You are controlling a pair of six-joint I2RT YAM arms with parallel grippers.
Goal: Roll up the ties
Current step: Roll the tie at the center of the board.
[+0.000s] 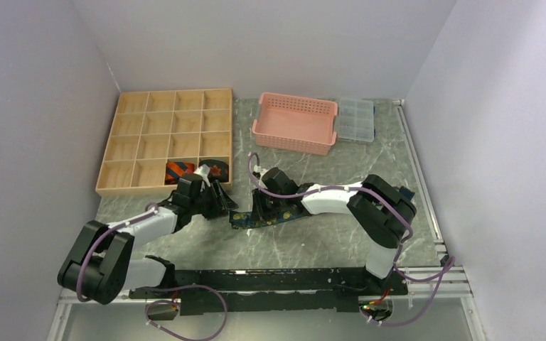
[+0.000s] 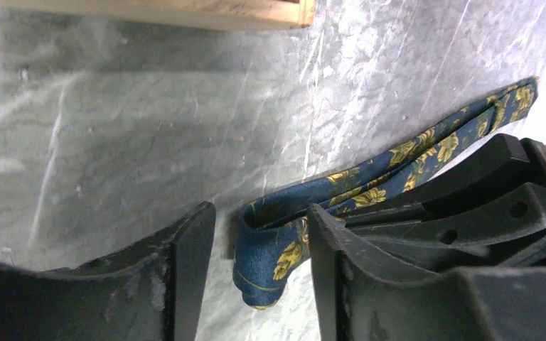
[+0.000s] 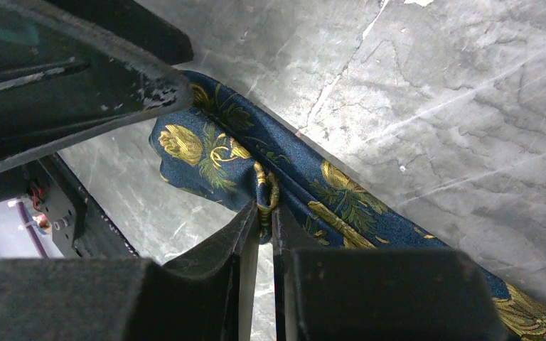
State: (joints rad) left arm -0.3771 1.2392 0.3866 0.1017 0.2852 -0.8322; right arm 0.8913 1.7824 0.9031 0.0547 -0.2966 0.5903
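The right gripper [image 3: 264, 213] is clamped on the floral tie [image 3: 213, 153]; the left gripper [image 2: 259, 213] is spread around its looped end on the counter [image 2: 114, 128].

The tie [image 3: 210, 153] is dark blue with a yellow-gold flower print. The desk [image 1: 327, 238] is grey, marbled with pale veins; the basket [image 1: 291, 142] is pink.

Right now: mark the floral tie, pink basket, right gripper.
floral tie [image 2: 274, 252], left wrist view, folded end.
pink basket [image 1: 291, 140], top external view, near wall.
right gripper [image 3: 264, 220], right wrist view, between fingertips.
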